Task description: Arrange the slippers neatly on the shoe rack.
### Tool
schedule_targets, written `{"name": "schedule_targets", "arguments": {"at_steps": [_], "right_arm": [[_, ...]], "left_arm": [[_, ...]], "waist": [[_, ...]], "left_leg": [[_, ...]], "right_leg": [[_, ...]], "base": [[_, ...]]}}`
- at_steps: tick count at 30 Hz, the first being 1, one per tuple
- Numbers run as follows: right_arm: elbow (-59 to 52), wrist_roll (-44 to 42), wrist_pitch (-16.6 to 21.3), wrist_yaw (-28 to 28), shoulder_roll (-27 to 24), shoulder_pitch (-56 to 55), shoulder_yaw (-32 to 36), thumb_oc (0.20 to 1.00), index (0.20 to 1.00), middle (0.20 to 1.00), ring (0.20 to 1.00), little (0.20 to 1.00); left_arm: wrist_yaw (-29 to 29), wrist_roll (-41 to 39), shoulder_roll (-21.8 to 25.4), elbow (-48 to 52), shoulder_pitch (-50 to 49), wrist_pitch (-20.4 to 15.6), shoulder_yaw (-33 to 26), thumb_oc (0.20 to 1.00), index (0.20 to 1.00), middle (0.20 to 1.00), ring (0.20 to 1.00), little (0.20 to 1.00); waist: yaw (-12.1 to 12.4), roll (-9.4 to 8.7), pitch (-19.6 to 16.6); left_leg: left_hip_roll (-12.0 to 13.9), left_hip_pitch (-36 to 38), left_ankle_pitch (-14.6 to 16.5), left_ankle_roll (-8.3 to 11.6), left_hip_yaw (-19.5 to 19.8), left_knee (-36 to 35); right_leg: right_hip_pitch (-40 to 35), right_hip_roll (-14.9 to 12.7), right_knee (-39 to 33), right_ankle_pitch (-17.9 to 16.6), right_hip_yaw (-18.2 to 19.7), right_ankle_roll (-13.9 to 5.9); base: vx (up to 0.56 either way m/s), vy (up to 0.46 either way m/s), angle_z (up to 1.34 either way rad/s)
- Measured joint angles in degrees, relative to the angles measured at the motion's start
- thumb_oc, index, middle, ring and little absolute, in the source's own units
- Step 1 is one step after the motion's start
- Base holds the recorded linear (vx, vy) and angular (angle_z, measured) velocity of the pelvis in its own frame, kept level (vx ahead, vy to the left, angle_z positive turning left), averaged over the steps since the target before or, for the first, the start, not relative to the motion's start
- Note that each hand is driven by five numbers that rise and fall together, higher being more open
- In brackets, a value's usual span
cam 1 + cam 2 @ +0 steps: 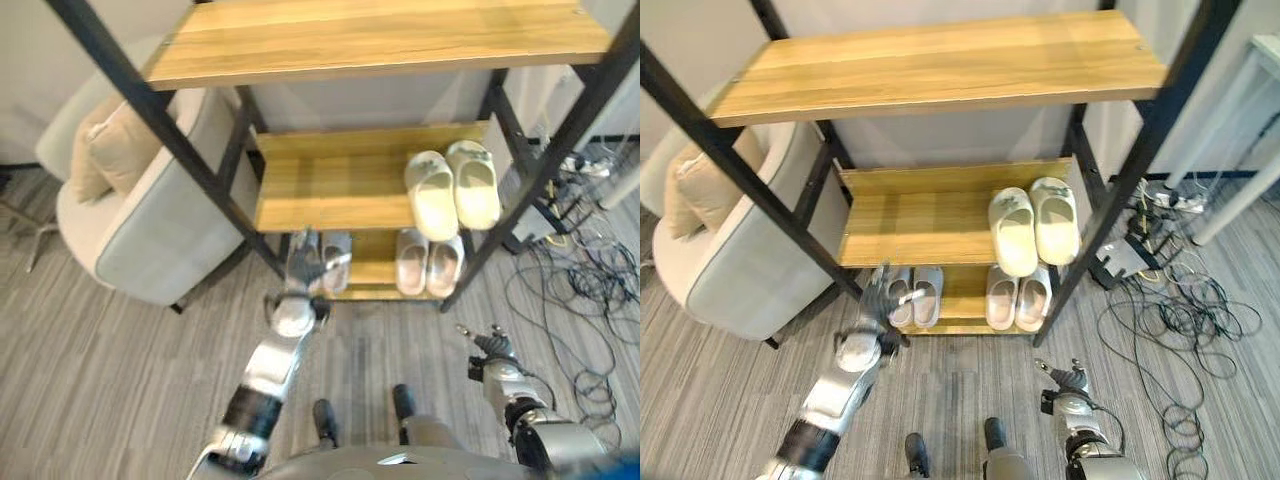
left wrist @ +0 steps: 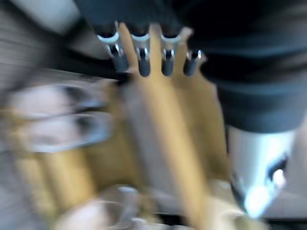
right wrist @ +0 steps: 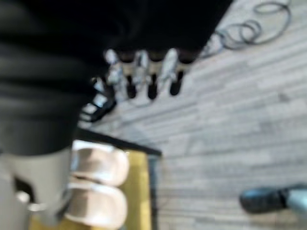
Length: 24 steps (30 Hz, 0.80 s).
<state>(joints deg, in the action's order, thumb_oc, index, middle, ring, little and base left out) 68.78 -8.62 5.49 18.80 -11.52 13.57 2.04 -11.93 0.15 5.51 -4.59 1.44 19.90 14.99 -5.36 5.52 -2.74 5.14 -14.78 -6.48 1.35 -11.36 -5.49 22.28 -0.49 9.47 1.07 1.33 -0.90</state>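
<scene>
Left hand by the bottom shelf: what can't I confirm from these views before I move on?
- Left hand: eye views too small to tell whether its fingers touch the grey slippers.
- Left wrist view: motion blur smears the slippers and shelf; contact unreadable.
- White slippers on the bottom shelf: toes hidden under the middle shelf.
- Right hand: small, but fingers clearly spread open.

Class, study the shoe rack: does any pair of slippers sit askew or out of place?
Nothing stands out. The cream slippers sit side by side on the middle shelf, and two pale pairs line the bottom shelf. The left hand hovers by the left pair.
</scene>
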Motion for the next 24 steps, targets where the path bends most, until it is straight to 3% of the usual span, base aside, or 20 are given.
{"name": "schedule_targets", "arguments": {"at_steps": [1,4,8,11,14,18,19,22,24], "right_arm": [[-0.57,0.34,0.02,0.49,1.08,-2.77,-0.20,1.000,1.000,1.000,1.000,1.000],[-0.47,1.22,0.23,0.90,2.96,-5.67,-0.35,1.000,1.000,1.000,1.000,1.000],[-0.61,2.67,3.06,1.88,6.45,-7.86,-0.65,1.000,1.000,1.000,1.000,1.000],[-0.74,4.52,5.49,1.92,7.08,-7.71,-5.13,1.000,1.000,1.000,1.000,1.000],[-1.90,6.47,6.80,2.30,6.34,-7.27,-8.98,1.000,1.000,1.000,1.000,1.000],[-1.89,9.18,7.00,3.01,6.27,-7.78,-10.48,1.000,1.000,1.000,1.000,1.000],[-1.15,10.07,7.07,2.97,6.26,-7.76,-11.52,1.000,1.000,1.000,1.000,1.000],[0.23,11.19,7.18,2.68,6.93,-7.78,-12.05,1.000,1.000,1.000,1.000,1.000],[-2.28,11.21,7.03,0.86,6.15,-11.10,-13.05,1.000,1.000,1.000,1.000,1.000]], "left_arm": [[5.33,-0.16,0.95,2.09,-2.91,0.77,2.64,1.000,1.000,1.000,1.000,1.000],[14.15,-1.32,2.37,3.44,-4.91,1.59,7.52,1.000,1.000,1.000,1.000,1.000],[29.42,-4.18,2.85,1.81,-10.15,4.33,12.25,1.000,1.000,1.000,1.000,1.000],[34.42,-3.68,4.01,-3.34,-12.19,5.78,12.29,1.000,1.000,1.000,1.000,1.000],[34.20,-1.69,3.62,-8.95,-12.41,5.51,6.81,1.000,1.000,1.000,1.000,1.000],[32.60,2.90,5.60,-12.15,-12.22,4.94,4.88,1.000,1.000,1.000,1.000,1.000],[32.67,4.91,6.97,-17.70,-11.30,2.50,4.46,1.000,1.000,1.000,1.000,1.000],[32.72,7.98,9.52,-20.58,-12.04,1.43,4.85,1.000,1.000,1.000,1.000,1.000],[33.14,8.23,10.70,-25.04,-11.63,-1.74,5.24,1.000,1.000,1.000,1.000,1.000]], "waist": [[-0.05,0.02,0.02],[0.02,-0.12,0.19],[0.11,-0.13,0.20],[0.32,-0.50,-0.15],[0.98,-1.00,-0.70],[1.69,-2.74,-3.21],[2.20,-3.16,-3.57],[2.47,-4.25,-4.73],[2.72,-5.05,-4.79]], "left_leg": [[-0.12,0.36,-0.21,-0.35,0.88,0.00],[-0.39,2.15,0.06,-0.25,0.86,-0.02],[-0.34,4.59,1.37,-0.02,0.94,-0.03],[0.02,5.11,1.43,0.06,1.18,-0.01],[0.13,6.01,1.59,0.25,2.18,0.02],[0.17,6.22,1.71,0.45,2.66,0.00],[0.15,6.82,1.74,0.50,3.24,-0.02],[0.13,6.98,1.90,0.71,3.99,-0.04],[0.07,7.27,2.05,0.92,3.75,0.19]], "right_leg": [[-1.30,-0.18,-1.15,-0.41,-0.72,0.15],[-3.75,-0.25,-2.54,-0.50,-0.73,-0.07],[-7.54,-0.18,-5.50,-0.71,-0.87,-0.56],[-8.94,-0.04,-7.01,-1.27,-1.17,0.00],[-10.63,-0.04,-7.97,-1.43,-2.28,0.09],[-11.69,0.23,-8.97,-1.54,-2.85,0.28],[-13.19,0.14,-10.05,-1.75,-3.71,0.32],[-13.92,0.15,-10.92,-1.75,-3.94,0.32],[-14.14,0.22,-11.32,-2.18,-3.83,0.16]], "base": [[0.05,0.036,0.17],[0.07,0.035,0.04],[0.07,0.011,-0.03],[0.04,0.000,0.08],[0.04,0.001,0.14],[0.03,0.015,0.12],[0.02,0.008,0.20],[0.02,0.013,0.07],[-0.02,0.008,0.05]]}}
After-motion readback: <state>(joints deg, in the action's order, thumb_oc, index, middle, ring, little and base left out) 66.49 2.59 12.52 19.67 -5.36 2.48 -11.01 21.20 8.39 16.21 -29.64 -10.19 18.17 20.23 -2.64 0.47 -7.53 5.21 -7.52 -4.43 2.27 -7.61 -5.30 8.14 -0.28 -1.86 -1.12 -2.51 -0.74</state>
